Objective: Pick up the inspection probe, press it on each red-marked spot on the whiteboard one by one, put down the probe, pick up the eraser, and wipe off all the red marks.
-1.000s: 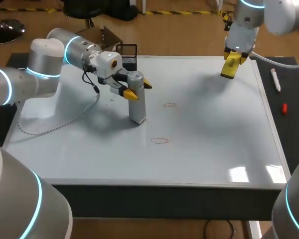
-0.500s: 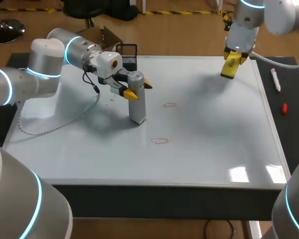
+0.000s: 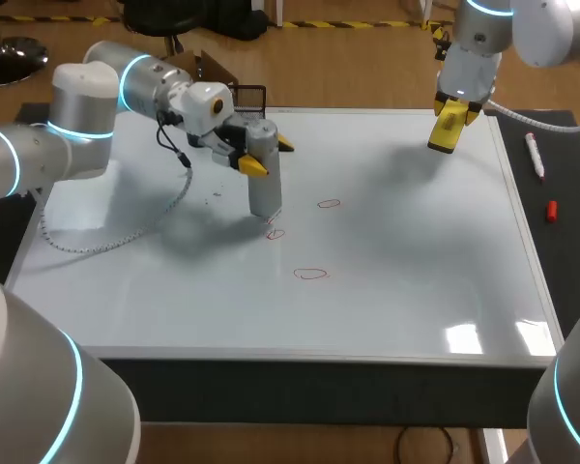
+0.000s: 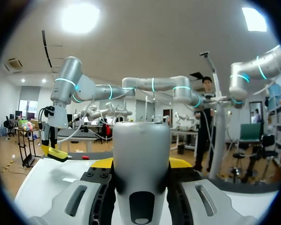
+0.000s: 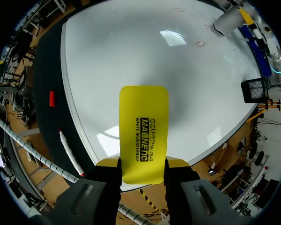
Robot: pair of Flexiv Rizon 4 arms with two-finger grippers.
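Upright, probe [image 3: 264, 190] in left claw [image 3: 269, 156].

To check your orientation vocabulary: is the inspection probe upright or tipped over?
Upright: the inspection probe stands vertical, gripped near its top by the left claw.

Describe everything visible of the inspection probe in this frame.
The inspection probe is a smooth matte grey cylinder with a rounded top; the left wrist view shows a dark oval recess in its side. It stands upright over the whiteboard, gripped near its top by the left tool. Its lower end is just behind a small red mark; whether it touches the board cannot be told.
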